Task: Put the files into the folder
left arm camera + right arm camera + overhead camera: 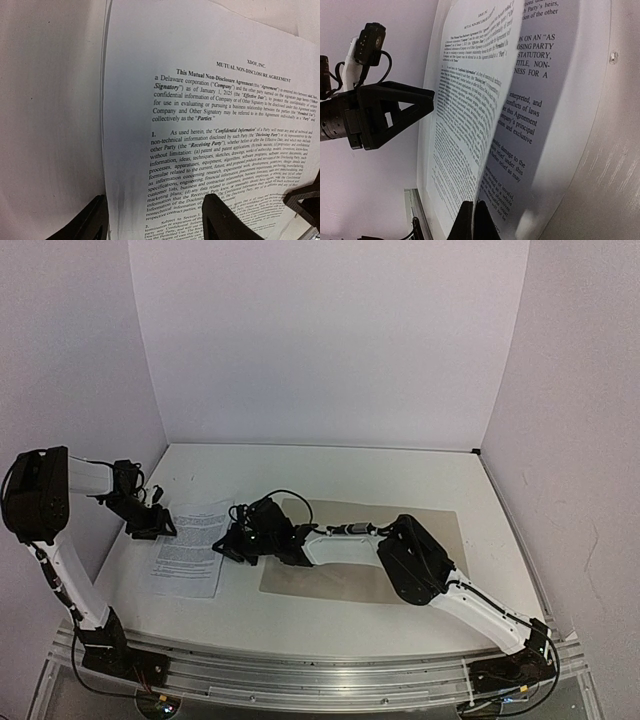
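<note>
Right now I see the 2 white paper sheets densely printed with black text [190,550] stacked on the white table [330,475], just left of the thin flat beige card folder [330,580]. The first page is headed MUTUAL NON-DISCLOSURE AGREEMENT. My right gripper [474,220], stretched across the folder, is clenched on the folder-side edge of the top sheet [465,100], curling it up off the lower sheet [545,100]. My left gripper [155,212] is spread, grasping nothing, straddling the stack's edge farthest from the folder.
</note>
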### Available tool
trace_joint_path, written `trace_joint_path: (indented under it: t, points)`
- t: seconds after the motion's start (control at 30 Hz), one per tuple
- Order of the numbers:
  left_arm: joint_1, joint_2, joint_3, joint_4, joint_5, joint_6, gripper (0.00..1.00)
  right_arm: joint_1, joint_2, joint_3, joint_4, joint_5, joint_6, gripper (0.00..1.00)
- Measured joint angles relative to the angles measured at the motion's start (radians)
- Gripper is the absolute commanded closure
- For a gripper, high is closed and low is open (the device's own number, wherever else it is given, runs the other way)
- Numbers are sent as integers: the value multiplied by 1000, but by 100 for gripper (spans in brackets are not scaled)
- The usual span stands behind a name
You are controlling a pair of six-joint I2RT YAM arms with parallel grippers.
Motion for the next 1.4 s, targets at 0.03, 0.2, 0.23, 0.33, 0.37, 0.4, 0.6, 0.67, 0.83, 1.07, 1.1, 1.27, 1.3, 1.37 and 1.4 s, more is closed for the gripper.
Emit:
trace_joint_path:
  t: [0.03,0.2,0.23,0.33,0.37,0.4,0.6,0.67,0.83,1.07,1.1,1.27,1.3,1.37,1.4]
  points:
    - [0,0,0,0,3,1,30,0,0,0,2,0,-1,100]
    - [0,-3,14,-31,13,18,18,-1,-4,-1,3,4,-25,100]
    - [0,-6,23,-44,14,20,15,-3,-11,-2,2,5,-32,100]
    - [0,-26,69,-88,20,19,9,-9,-51,-17,-7,4,-53,100]
    - [0,-36,97,-100,21,19,8,-11,-77,-29,-10,4,-61,100]
    - [0,-49,133,-106,21,20,7,-14,-105,-41,-12,4,-67,100]
    - [0,-110,363,-124,25,20,8,-58,-406,-239,-18,1,-124,100]
    - [0,-116,436,-121,34,24,10,-88,-530,-332,-8,-13,-143,100]
    - [-24,-117,501,-117,48,56,11,-195,-818,-596,-53,-41,-239,100]
    - [-301,-79,501,-135,61,149,11,-438,-1129,-999,-274,-8,-450,100]
    - [-351,-65,501,-137,68,166,11,-478,-1151,-1044,-310,-1,-487,100]
    - [-594,22,493,-161,78,300,11,-614,-1175,-1199,-439,23,-653,100]
    - [-633,36,481,-161,76,334,10,-628,-1175,-1214,-461,24,-676,100]
    - [-705,57,448,-157,69,408,10,-651,-1175,-1228,-499,26,-723,100]
    - [-738,64,425,-152,63,454,10,-660,-1175,-1229,-514,28,-750,100]
